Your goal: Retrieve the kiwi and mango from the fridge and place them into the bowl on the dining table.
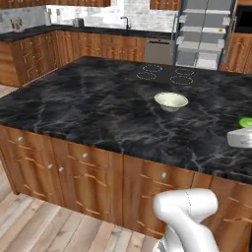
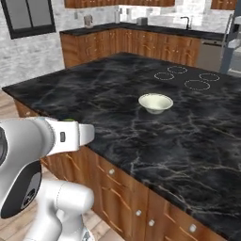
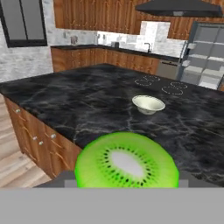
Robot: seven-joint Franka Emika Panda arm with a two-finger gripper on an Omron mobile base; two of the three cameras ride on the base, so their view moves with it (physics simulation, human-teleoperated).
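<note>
The kiwi (image 3: 127, 159), cut face bright green with a pale core, sits right in front of the hand camera and hides the fingertips. My gripper (image 1: 245, 127) is shut on the kiwi and holds it over the near edge of the dining table (image 1: 88, 103). A green sliver of the kiwi (image 1: 246, 121) peeks above the white hand. The cream bowl (image 1: 171, 101) stands on the black marble ahead of the gripper, apart from it, and looks empty (image 3: 148, 104). The fridge (image 1: 204, 34) stands open at the back right, shelves showing. The mango is out of view.
Cooktop rings (image 1: 165, 74) lie just behind the bowl. Wooden drawers (image 1: 83, 172) run below the table's near edge. A wall counter (image 1: 74, 29) with small appliances and a dishwasher (image 1: 158, 50) line the back. Plank floor lies at the lower left.
</note>
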